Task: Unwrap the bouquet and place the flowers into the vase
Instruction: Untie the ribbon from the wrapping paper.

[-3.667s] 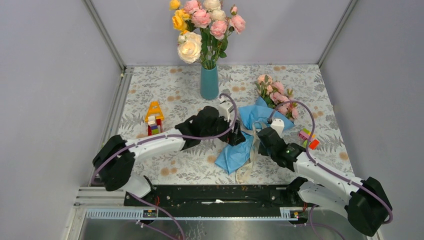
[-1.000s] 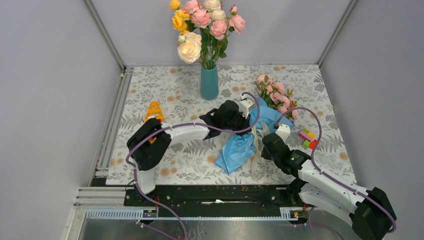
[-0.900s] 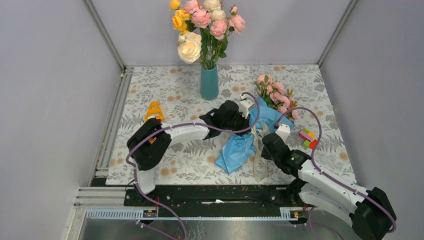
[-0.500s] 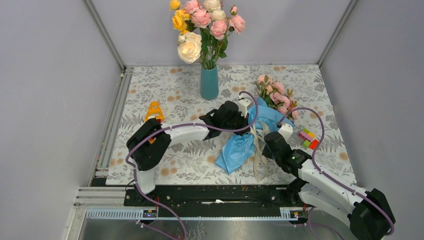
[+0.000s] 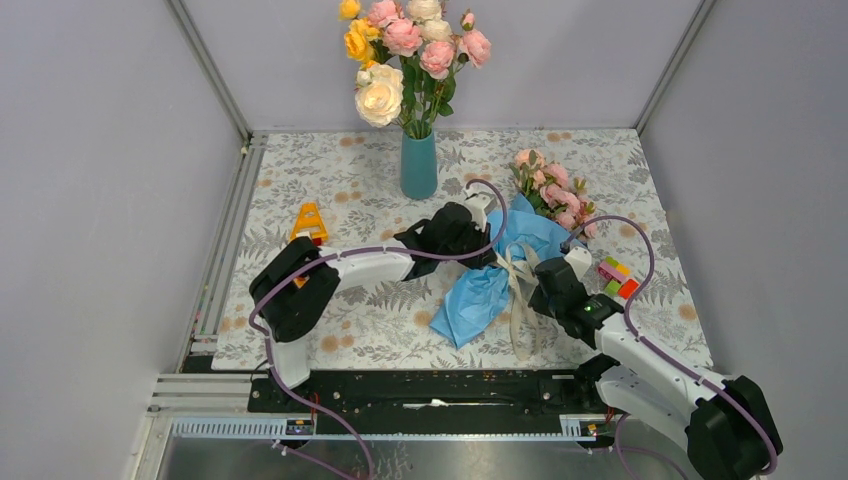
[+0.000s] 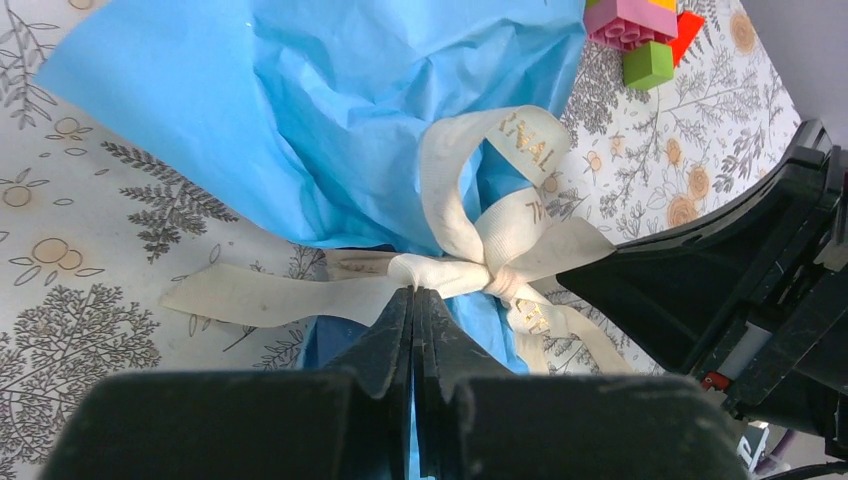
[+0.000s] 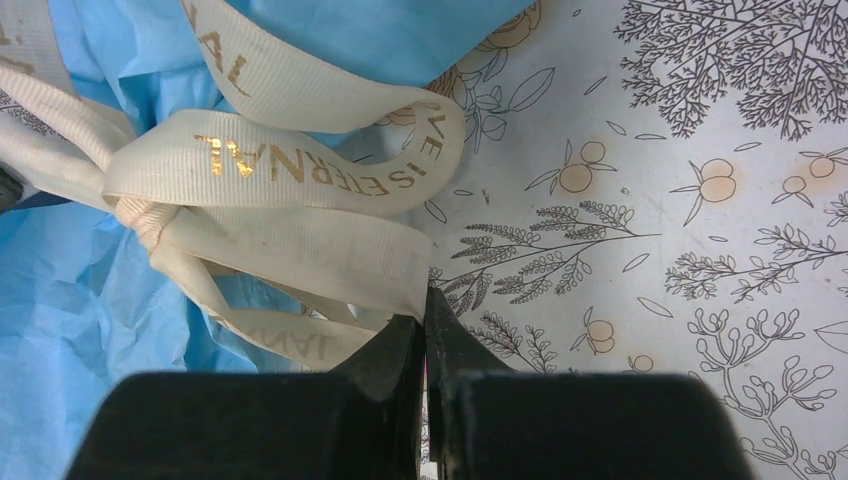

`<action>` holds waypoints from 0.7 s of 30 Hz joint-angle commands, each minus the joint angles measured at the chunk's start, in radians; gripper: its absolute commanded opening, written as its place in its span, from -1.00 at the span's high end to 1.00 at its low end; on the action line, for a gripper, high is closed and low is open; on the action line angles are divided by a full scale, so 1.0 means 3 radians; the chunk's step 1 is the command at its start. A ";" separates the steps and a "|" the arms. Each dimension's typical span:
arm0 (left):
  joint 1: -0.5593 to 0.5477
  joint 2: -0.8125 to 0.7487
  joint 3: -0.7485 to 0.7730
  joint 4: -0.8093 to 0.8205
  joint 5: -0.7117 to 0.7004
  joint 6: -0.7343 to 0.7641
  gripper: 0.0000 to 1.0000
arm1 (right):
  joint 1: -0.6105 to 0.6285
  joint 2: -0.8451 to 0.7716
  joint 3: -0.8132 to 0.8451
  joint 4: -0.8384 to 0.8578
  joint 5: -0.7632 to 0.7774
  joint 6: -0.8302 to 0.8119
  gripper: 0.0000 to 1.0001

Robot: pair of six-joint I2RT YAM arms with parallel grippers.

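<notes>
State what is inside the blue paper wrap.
Pink roses poke out of the blue paper at its far end. Their stems are covered by the paper, which has a cream ribbon knotted around it.

Crinkled matt bouquet paper (image 6: pixel 330 120); ribbed cloth ribbon (image 7: pixel 300 250); smooth teal vase (image 5: pixel 419 166).

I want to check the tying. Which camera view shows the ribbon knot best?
The left wrist view: the ribbon knot sits near the middle, unhidden. The right wrist view shows it at its left edge; the top view shows it too small.
</notes>
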 commanded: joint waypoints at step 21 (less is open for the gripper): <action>0.0295 -0.0273 -0.0214 0.0232 -0.0174 -0.0207 1.00 | -0.0272 -0.0082 0.0161 -0.0257 0.0020 -0.0061 1.00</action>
